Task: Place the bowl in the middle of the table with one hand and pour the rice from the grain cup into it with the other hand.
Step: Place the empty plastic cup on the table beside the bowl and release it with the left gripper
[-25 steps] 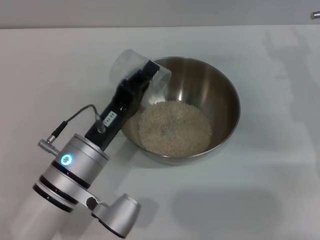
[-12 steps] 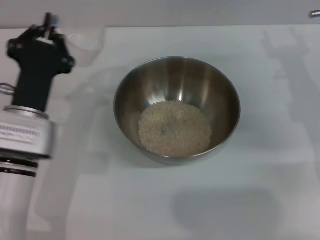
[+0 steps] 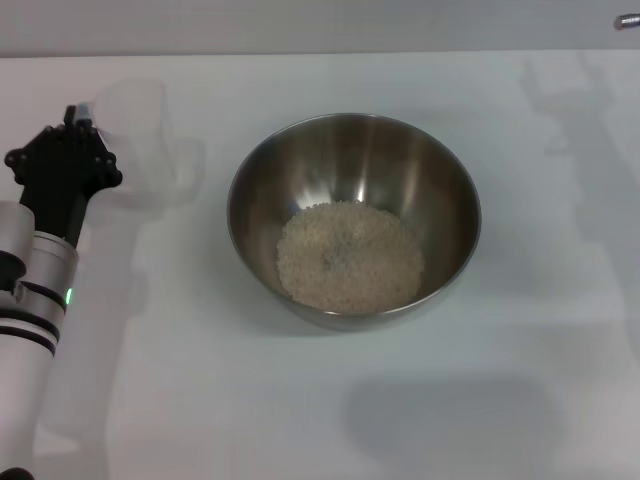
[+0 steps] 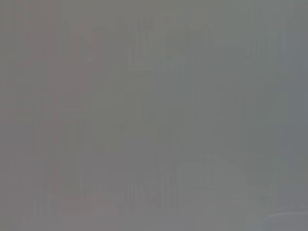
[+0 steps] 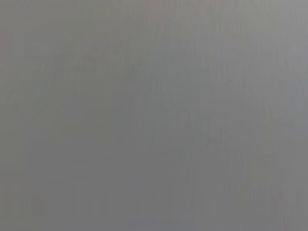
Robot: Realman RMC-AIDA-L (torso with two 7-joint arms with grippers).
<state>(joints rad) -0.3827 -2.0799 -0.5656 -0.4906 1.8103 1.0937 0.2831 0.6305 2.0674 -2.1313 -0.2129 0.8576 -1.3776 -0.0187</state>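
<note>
The bowl (image 3: 440,190) stands in the middle of the table (image 3: 330,420), and the rice (image 3: 349,256) lies in a heap on its bottom. The grain cup (image 3: 138,130) is transparent, upright and looks empty, low at the table's far left. My left gripper (image 3: 82,118) is at the cup's left side, shut on it, well left of the bowl. My right gripper is out of view. Both wrist views show only flat grey.
A small metal part (image 3: 628,20) shows at the far right corner. My left arm (image 3: 30,300) runs along the left edge of the table. Open white tabletop lies in front of and to the right of the bowl.
My left gripper has left the bowl's rim, swung left with the cup, turned it upright, and come lower and nearer at the table's left. The rice stays in the bowl.
</note>
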